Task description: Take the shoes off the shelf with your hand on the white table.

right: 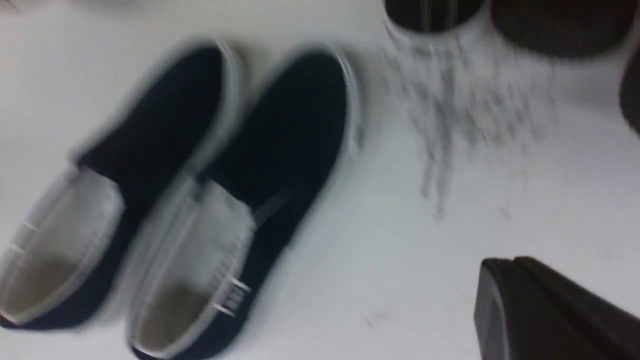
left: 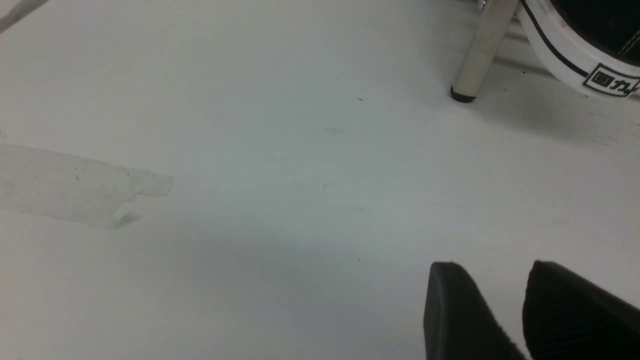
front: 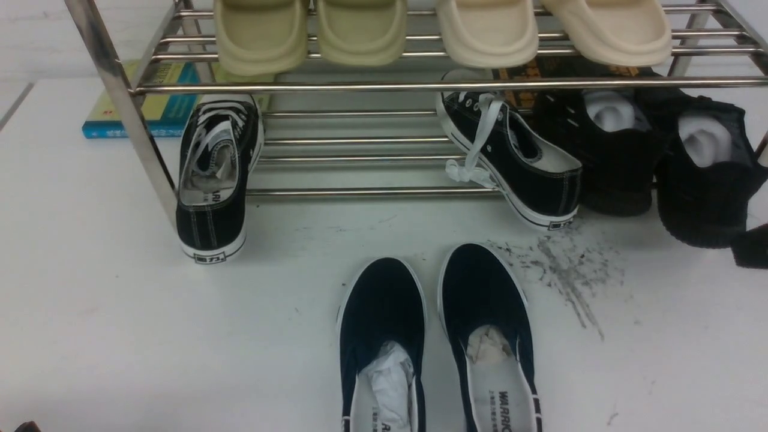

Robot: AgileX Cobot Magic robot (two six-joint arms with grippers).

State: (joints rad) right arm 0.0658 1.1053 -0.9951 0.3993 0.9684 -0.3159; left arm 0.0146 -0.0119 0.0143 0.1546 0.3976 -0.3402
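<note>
The two black knit shoes point(front: 612, 150) point(front: 702, 180), stuffed with white paper, sit at the right end of the chrome shelf's point(front: 360, 86) lower tier, heels toward me. The right one juts out over the white table point(front: 120, 312). My right gripper point(front: 750, 246) shows as a dark shape at the right edge, just beside that shoe's heel. In the right wrist view, blurred, the right gripper point(right: 512, 261) is shut and empty above the table, with a knit shoe's heel point(right: 565, 25) far off. My left gripper point(left: 495, 267) is open and empty over bare table.
Two black canvas sneakers point(front: 219, 174) point(front: 516, 159) lean off the lower tier. Navy slip-ons point(front: 384, 336) point(front: 486, 324) lie on the table in front, beside grey scuff marks point(front: 564, 270). Beige slippers point(front: 372, 30) fill the top tier. A blue-yellow book point(front: 144, 102) lies behind the left post point(left: 480, 50).
</note>
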